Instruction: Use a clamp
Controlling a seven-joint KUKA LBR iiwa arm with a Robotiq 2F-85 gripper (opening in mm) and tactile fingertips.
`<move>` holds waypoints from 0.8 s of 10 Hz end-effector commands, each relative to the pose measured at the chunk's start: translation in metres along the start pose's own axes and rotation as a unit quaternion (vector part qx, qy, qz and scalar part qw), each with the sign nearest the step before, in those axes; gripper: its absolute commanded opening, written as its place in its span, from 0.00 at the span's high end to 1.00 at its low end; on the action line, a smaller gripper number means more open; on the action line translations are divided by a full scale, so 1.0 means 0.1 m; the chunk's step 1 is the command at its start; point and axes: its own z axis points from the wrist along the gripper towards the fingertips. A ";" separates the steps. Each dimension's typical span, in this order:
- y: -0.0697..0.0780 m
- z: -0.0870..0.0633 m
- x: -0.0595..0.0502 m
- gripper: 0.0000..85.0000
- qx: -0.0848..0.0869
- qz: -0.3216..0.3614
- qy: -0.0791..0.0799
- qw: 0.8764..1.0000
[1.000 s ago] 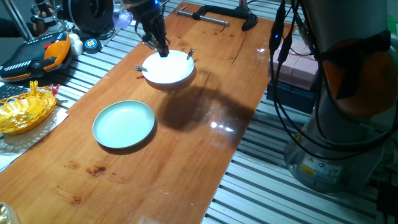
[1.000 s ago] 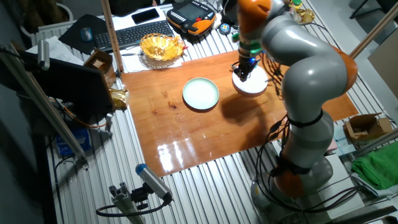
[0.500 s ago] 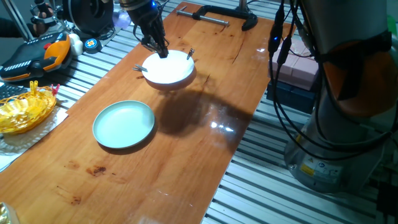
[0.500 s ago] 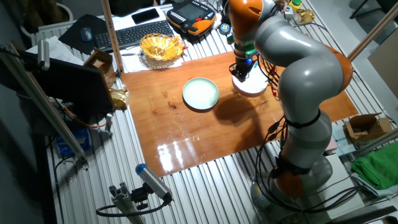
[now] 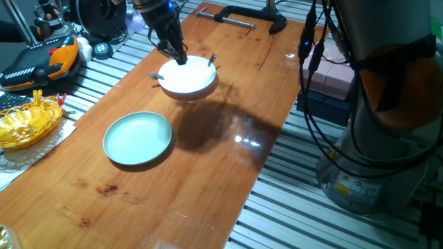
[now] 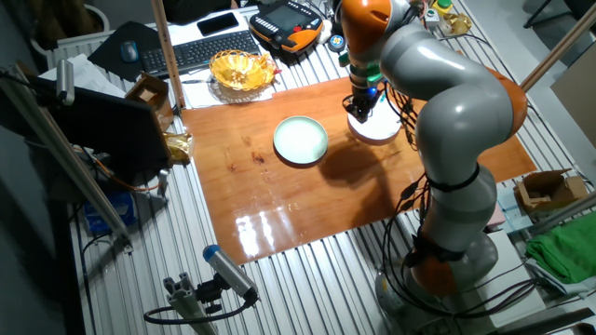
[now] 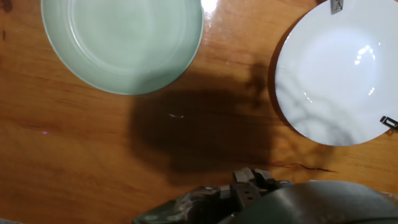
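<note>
Big grey-orange robot arm [image 6: 447, 102] reaches over the long wooden table [image 5: 208, 159]. Round white plate [image 5: 187, 75] w/ tiny dark grey metal clamp [image 5: 212, 60] clipped on its far rim. Black gripper [image 5: 181, 58] hangs at plate's rim; fingers' state: can't tell. Clamp prob. light, stiff, springy, slippery; pinch both thin handles.

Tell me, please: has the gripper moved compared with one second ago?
No. The gripper sits in the same place as before.
</note>
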 end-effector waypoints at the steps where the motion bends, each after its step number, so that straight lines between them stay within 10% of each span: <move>1: 0.00 0.00 0.00 0.99 -0.001 -0.004 0.002 1.000; 5: 0.00 0.00 0.00 0.99 -0.031 0.044 -0.030 0.998; 8: 0.00 0.00 0.00 0.99 -0.010 0.079 -0.003 0.997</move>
